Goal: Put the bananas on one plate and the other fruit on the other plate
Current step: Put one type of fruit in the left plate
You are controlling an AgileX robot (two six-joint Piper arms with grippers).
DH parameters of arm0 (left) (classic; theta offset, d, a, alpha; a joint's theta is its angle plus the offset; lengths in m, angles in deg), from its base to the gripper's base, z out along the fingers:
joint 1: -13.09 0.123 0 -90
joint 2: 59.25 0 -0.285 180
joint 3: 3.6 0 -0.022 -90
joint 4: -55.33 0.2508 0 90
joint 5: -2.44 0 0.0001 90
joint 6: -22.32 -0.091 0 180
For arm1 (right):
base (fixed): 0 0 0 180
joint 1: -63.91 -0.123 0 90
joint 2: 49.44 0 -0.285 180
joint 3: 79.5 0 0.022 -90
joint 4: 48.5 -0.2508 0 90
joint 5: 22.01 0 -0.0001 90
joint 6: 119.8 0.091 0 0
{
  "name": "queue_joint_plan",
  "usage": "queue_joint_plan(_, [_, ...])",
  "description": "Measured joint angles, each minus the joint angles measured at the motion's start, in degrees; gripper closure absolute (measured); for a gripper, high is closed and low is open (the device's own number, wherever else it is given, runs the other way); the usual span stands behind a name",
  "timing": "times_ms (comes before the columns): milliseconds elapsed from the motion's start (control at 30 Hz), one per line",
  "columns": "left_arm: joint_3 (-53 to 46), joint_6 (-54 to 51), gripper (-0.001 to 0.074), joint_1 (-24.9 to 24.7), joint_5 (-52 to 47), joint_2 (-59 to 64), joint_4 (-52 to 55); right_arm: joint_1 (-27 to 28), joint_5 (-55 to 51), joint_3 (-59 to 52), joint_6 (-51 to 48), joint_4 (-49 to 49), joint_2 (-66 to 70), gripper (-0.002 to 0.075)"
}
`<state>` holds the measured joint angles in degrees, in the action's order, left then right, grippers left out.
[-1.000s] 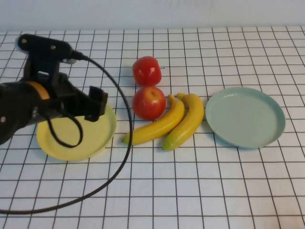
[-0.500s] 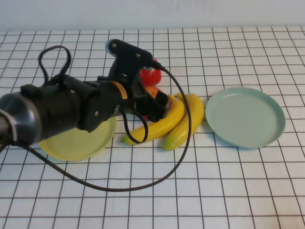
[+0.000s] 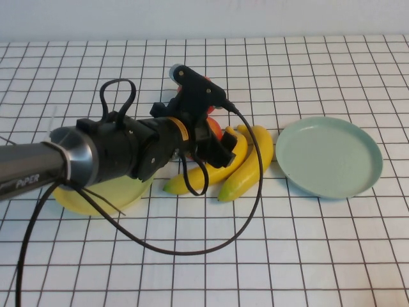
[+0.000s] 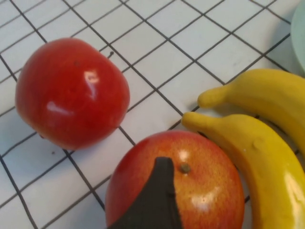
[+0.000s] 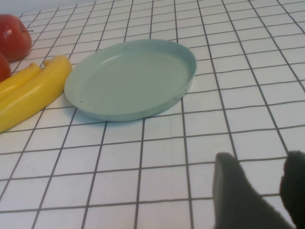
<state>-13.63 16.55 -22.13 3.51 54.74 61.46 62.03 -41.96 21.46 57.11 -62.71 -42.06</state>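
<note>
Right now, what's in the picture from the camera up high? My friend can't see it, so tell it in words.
The left gripper reaches over two red apples beside two bananas on a checked table. A yellow plate sits partly under the arm and a blue-green plate holds nothing. The right gripper is out of this view.

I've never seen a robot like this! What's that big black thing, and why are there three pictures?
That black thing is the robot's left arm. One camera looks down from above; the other two ride on the wrists. The left gripper hovers over the near apple, holding nothing, beside the far apple. Two bananas lie next to them. The yellow plate peeks out from under the arm; the blue-green plate has nothing on it. The right gripper shows only in its own wrist picture, open above the checked table, holding nothing.
</note>
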Motion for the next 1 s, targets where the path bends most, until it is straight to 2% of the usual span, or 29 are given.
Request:
queue_joint_plan(500, [0.1, -2.6, 0.0066, 3.0, 4.7, 2.1, 0.6, 0.0, 0.0, 0.0, 0.0, 0.0, 0.0, 0.0515])
queue_joint_plan(1000, [0.1, -0.6, 0.0066, 3.1, 5.3, 4.9, 0.6, 0.0, 0.0, 0.0, 0.0, 0.0, 0.0, 0.0515])
